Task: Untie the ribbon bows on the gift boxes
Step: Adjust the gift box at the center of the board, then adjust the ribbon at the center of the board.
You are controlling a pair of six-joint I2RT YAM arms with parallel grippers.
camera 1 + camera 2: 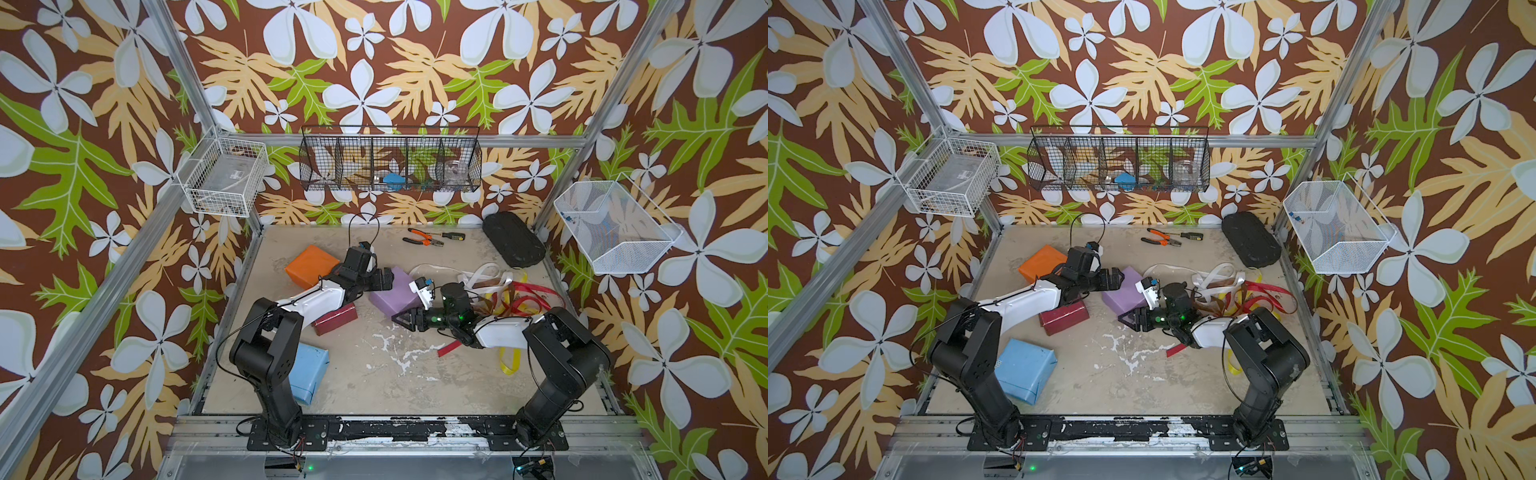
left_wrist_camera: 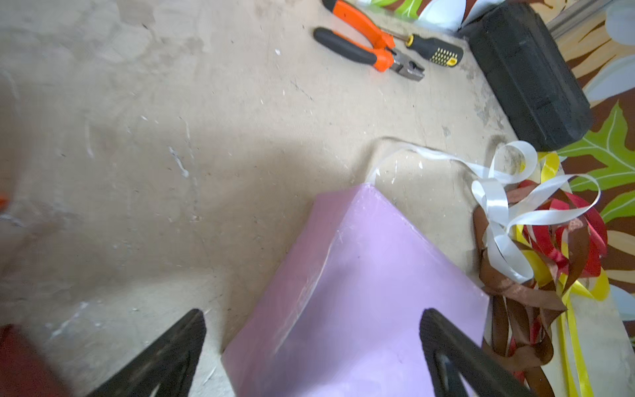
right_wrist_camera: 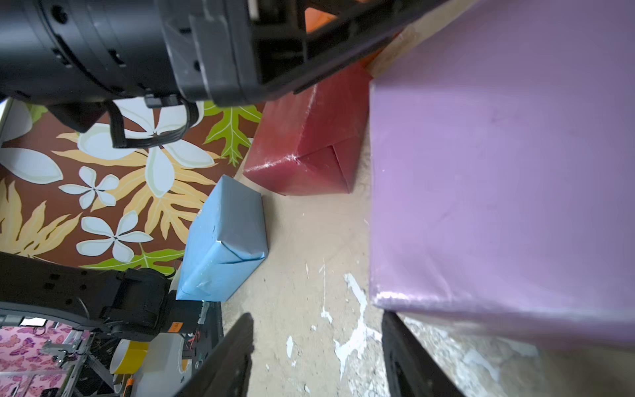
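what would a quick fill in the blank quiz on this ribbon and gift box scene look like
1. The left gripper has its jaws ___ by the lilac box.
2. The loose ribbons lie piled on the table's ___ side.
3. Beside the pliers lies a ___.
Missing words: open; right; screwdriver.

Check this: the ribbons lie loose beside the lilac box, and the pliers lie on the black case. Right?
No. The pliers lie on the table, apart from the black case; a top view shows it. The rest is right.
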